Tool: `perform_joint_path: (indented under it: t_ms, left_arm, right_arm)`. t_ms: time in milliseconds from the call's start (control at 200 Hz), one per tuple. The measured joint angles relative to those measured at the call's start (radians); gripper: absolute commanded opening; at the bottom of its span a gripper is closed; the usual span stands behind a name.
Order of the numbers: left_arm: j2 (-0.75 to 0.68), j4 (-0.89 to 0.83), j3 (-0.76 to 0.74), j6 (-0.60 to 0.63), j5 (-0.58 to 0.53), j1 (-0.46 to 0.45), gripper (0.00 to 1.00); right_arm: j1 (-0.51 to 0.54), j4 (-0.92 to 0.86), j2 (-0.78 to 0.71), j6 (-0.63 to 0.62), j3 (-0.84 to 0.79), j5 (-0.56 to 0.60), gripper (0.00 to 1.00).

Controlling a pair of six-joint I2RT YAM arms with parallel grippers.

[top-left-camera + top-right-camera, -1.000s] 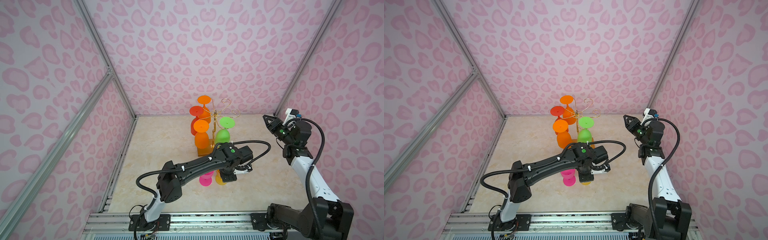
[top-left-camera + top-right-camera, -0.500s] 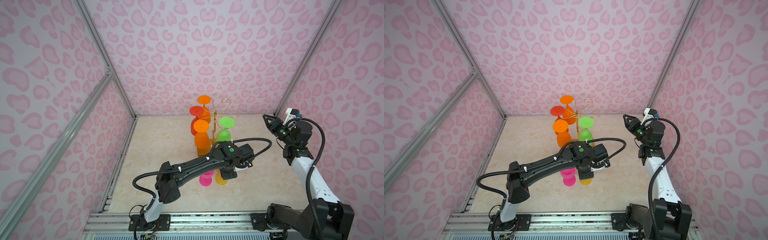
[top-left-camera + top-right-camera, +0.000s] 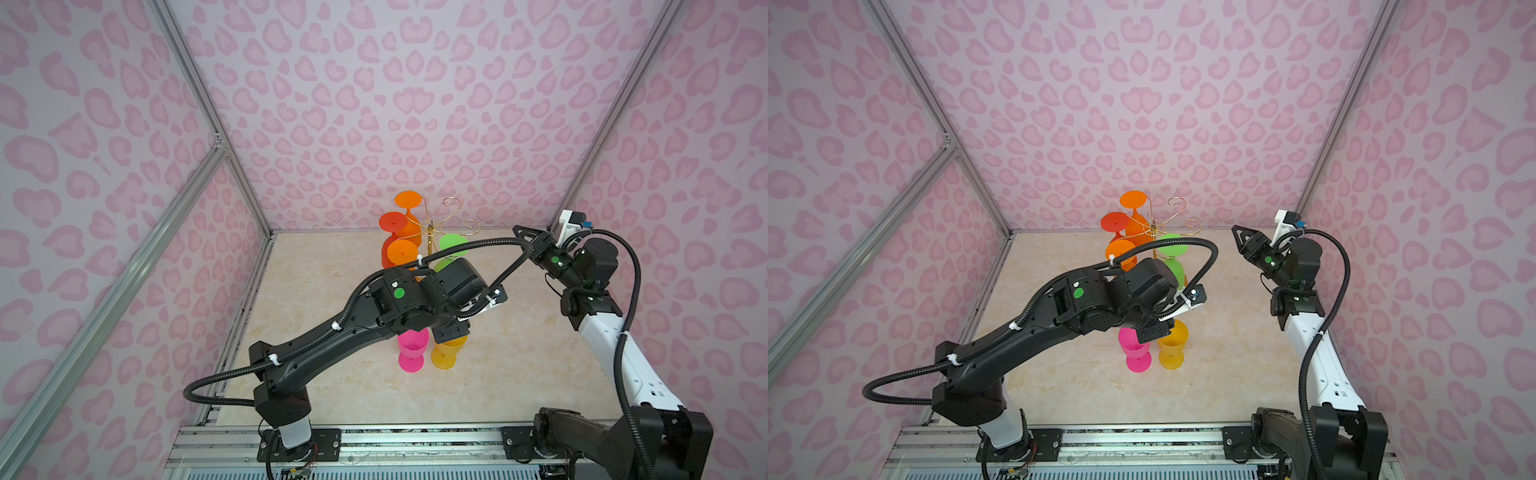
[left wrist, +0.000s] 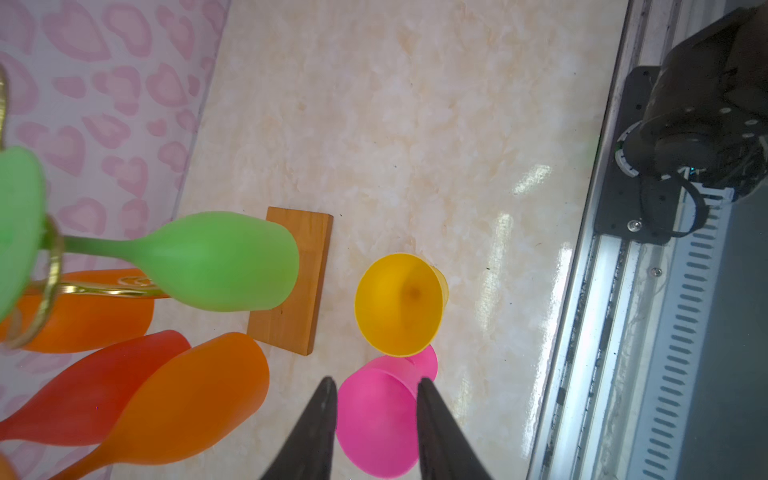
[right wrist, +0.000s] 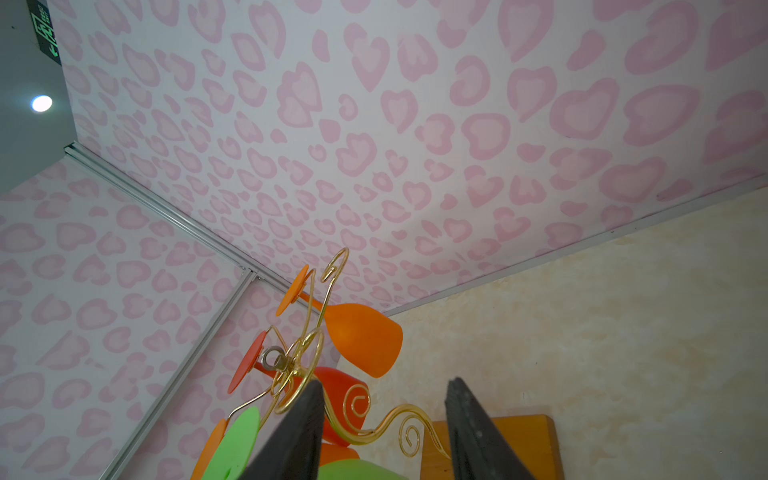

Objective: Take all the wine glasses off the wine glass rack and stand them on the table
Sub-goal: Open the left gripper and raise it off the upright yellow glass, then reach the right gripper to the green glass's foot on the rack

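Hovering left gripper: my fingers apart over pink glass (nudge topples it).
Rack: right gripper, apart too, could snag it.

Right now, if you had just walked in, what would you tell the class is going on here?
The left end effector is open over a pink glass that stands upright on the table beside a yellow glass, both off the wine glass rack. The right end effector, open and empty, points at the rack, where a green glass, a red glass and two orange glasses hang upside down.
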Motion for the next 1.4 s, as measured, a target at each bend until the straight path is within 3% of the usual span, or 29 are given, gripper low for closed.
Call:
perform_joint_path:
  t_ms: [120, 340, 565, 735, 990, 1400]
  left_arm:
    - [-0.111, 0.086, -0.06, -0.003, -0.069, 0.0, 0.35]
    - [-0.443, 0.427, -0.434, 0.019, -0.195, 0.043, 0.71]
    - [-0.707, 0.752, -0.728, -0.02, -0.194, 0.213, 0.72]
    - [-0.756, 0.864, -0.822, -0.064, -0.184, 0.307, 0.82]
    - [-0.749, 0.917, -0.879, -0.144, -0.151, 0.439, 0.85]
    - [-0.751, 0.939, -0.923, -0.22, -0.073, 0.512, 0.86]
  right_arm:
    - [0.051, -0.033, -0.002, -0.028, 0.023, 0.001, 0.52]
    - [0.159, -0.114, -0.003, -0.094, 0.074, 0.0, 0.54]
    - [0.23, -0.146, 0.0, -0.11, 0.081, 0.0, 0.53]
    - [0.264, -0.157, 0.007, -0.113, 0.088, 0.0, 0.52]
    - [0.316, -0.157, 0.044, -0.105, 0.093, 0.0, 0.48]
    - [0.325, -0.122, 0.079, -0.06, 0.111, -0.015, 0.35]
